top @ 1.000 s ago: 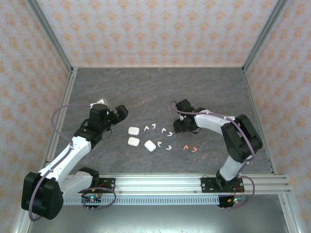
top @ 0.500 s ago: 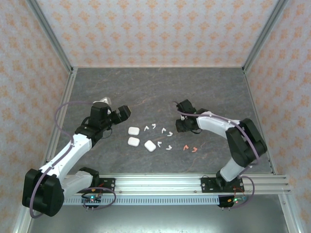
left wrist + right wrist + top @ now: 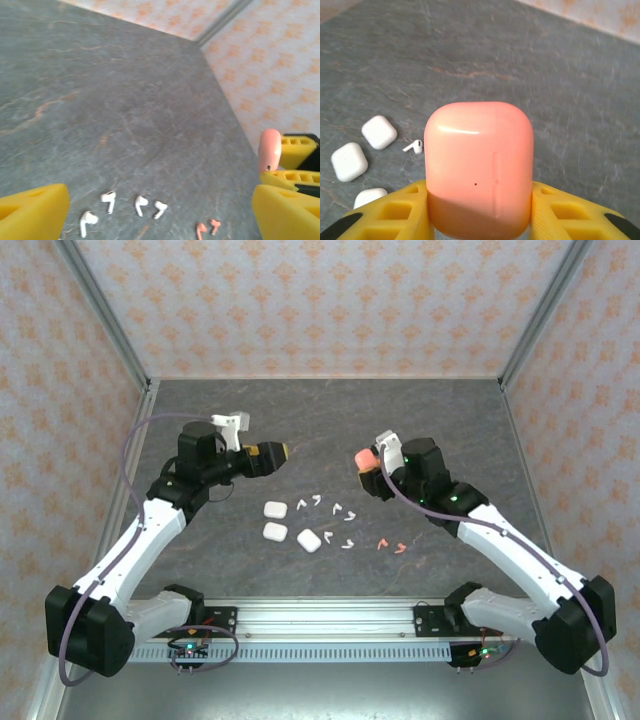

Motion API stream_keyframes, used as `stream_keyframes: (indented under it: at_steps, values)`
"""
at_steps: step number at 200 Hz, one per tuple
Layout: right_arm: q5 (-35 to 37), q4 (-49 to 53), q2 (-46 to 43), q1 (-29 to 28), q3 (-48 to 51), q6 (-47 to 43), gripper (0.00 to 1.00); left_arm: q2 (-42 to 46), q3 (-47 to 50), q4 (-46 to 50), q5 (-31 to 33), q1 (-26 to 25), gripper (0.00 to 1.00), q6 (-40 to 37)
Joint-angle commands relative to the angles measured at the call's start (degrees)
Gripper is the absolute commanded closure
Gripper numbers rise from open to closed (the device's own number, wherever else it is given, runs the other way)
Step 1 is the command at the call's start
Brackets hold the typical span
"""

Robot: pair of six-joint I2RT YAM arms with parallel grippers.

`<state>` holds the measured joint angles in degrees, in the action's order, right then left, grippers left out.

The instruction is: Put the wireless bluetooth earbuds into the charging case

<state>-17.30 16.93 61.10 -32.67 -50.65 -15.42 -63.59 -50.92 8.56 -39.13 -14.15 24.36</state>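
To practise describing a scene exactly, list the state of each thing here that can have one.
Salmon-pink rounded plastic charging case: lid shut, clamped in the right gripper, off the table.
Three white rounded plastic cases: lids shut, lying on the table.
White plastic earbuds: loose on the table, outside any case.
Two salmon-pink earbuds: loose on the table.
Left gripper: open, empty.

We see three cases [image 3: 274,531] clustered mid-frame on the worktop [image 3: 320,420], with loose earbuds [image 3: 335,510] just right of them and another pair [image 3: 391,545] farther right. A fourth case [image 3: 366,458] sits between the right fingers [image 3: 395,215], above that pair.
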Motion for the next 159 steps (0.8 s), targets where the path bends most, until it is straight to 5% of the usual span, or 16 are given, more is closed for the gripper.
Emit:
stream_keyframes:
  at_steps: [1, 75, 159]
  values:
    - [-1.83, 2.86, -1.03, -1.45, -4.09, -8.01, 0.58, -1.06, -3.08, -0.83, -9.93, -1.35, 0.06, -2.23]
    - [5.42, 5.01, 0.67, -9.88, -7.64, -17.60, 0.58, -5.86, -6.82, -2.53, -14.02, -10.43, 0.07, -3.53]
    - [4.24, 3.76, 2.36, -11.54, -8.34, -18.26, 0.58, -12.63, -9.81, -5.22, -14.40, -14.74, 0.24, -2.24]
